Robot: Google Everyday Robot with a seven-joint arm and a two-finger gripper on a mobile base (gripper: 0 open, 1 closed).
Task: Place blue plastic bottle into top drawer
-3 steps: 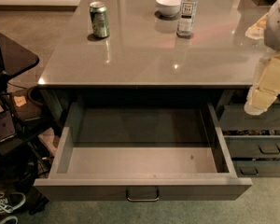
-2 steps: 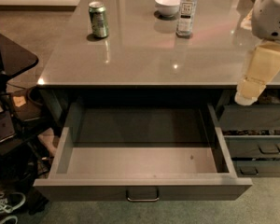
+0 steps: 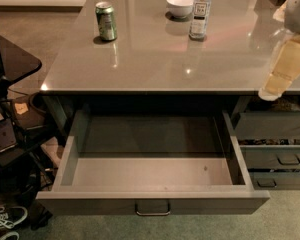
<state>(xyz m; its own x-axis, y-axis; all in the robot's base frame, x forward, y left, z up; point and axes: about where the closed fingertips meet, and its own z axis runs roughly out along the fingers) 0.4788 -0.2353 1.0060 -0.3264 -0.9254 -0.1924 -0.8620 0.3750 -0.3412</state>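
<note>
Standing upright near the far edge of the counter (image 3: pixel 155 59), the blue plastic bottle (image 3: pixel 200 11) is found just beside a white bowl (image 3: pixel 180 5), with its long axis vertical and its white cap at the top. The gripper (image 3: pixel 272 86) is seen at the right side of the view, hanging over the counter's near right corner. From it the bottle lies farther back and toward the left of the view, well apart. Nothing is held by the gripper, and how far it is opened cannot be told from this view.

A reach across the counter, away from the drawer, is judged to be what the coming move calls for. A grasp from the side across the slim body is suggested by the upright stance.

The bottle is made of clear, faintly bluish plastic, smooth and round, and is wrapped by a white label with dark print. Some give under pressure is to be expected of such thin walls. The counter is a glossy grey slab on which lights are mirrored. A green soda can (image 3: pixel 106 21) is set well to the left, shorter than the bottle.

The top drawer (image 3: pixel 155 171) is pulled fully out below the counter: wide, shallow, matte grey, with a curved metal handle (image 3: pixel 153 208) centred on its front. Narrower drawers (image 3: pixel 275 159) are stacked at its right.
</note>
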